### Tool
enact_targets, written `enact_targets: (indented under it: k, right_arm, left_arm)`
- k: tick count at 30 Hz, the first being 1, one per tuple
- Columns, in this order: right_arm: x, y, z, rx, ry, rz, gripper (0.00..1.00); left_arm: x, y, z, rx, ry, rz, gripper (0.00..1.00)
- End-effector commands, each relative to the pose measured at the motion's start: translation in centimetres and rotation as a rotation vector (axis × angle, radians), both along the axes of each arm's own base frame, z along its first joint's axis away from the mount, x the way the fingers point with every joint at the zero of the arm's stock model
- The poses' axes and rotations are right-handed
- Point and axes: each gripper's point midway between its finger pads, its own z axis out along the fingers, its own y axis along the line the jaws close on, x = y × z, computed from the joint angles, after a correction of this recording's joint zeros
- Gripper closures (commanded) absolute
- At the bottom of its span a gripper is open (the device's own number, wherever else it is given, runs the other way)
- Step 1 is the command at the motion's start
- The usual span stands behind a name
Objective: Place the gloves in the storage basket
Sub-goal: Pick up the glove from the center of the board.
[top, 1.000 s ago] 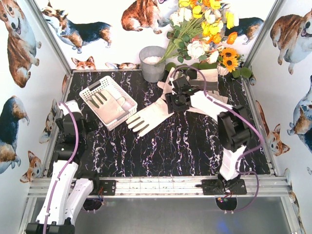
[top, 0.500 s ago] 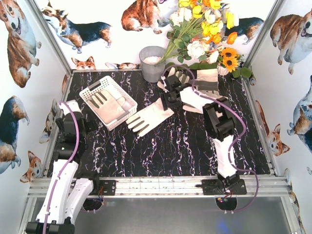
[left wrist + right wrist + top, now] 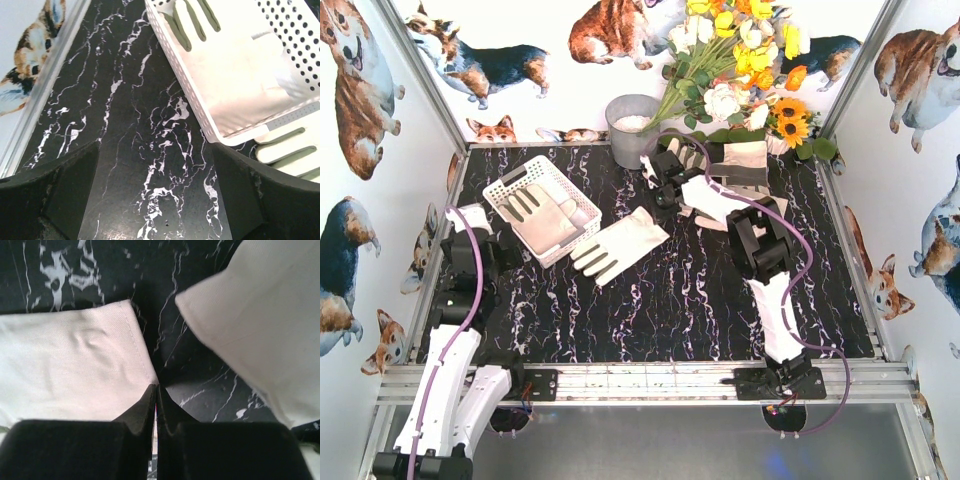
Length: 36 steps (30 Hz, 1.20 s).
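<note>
The white lattice storage basket sits at the back left with a cream glove lying inside. A second glove lies flat on the black marble table just right of the basket. More gloves are piled at the back right. My right gripper is shut at the hem corner of that flat glove's cuff, which runs into its tips; another cuff lies to the right. My left gripper stands open over bare table left of the basket.
A grey metal bucket stands at the back centre with a bunch of artificial flowers leaning over the back right corner. Aluminium rails frame the table, and corgi-print walls enclose it.
My right gripper moved back and left along the glove to its cuff and shut there. The flat glove slid slightly left and nearer. The left gripper narrowed a little.
</note>
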Motion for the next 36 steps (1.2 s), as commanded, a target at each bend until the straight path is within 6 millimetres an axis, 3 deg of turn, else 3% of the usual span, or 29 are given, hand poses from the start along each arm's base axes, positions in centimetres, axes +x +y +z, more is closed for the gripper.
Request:
enact_targets:
  k: [1,4,7,12,21,28,36]
  right_arm:
    - [-1.4,1.2,5.6,0.107,-0.064,0.071,1.00]
    - [-3.3,1.2,8.7,0.161,-0.080,0.111,1.00]
    - [-5.8,1.0,11.3,0.212,-0.075,0.148,1.00]
    - [-9.9,0.1,13.3,0.282,-0.016,0.149,1.00]
    - [-16.6,-0.8,18.6,0.468,0.062,0.133,1.00]
    - [-19.2,-1.7,22.7,0.591,0.091,0.020,1.00]
    - [-19.3,-2.2,24.9,0.715,0.031,-0.148,1.00]
  left_arm:
    - [0.8,-1.9,0.5,-0.048,-0.021,-0.101,0.12]
    - [0.9,-4.0,0.8,-0.126,-0.037,-0.194,0.13]
    - [1.1,-7.4,1.1,-0.236,-0.053,-0.348,0.13]
    - [0.7,-13.0,1.6,-0.414,-0.062,-0.576,0.16]
    - [-0.3,-21.3,3.3,-0.446,-0.122,-0.821,0.13]
    - [-1.2,-27.2,5.1,-0.352,-0.157,-0.940,0.13]
    - [-4.6,-32.6,5.2,-0.296,-0.274,-0.899,0.09]
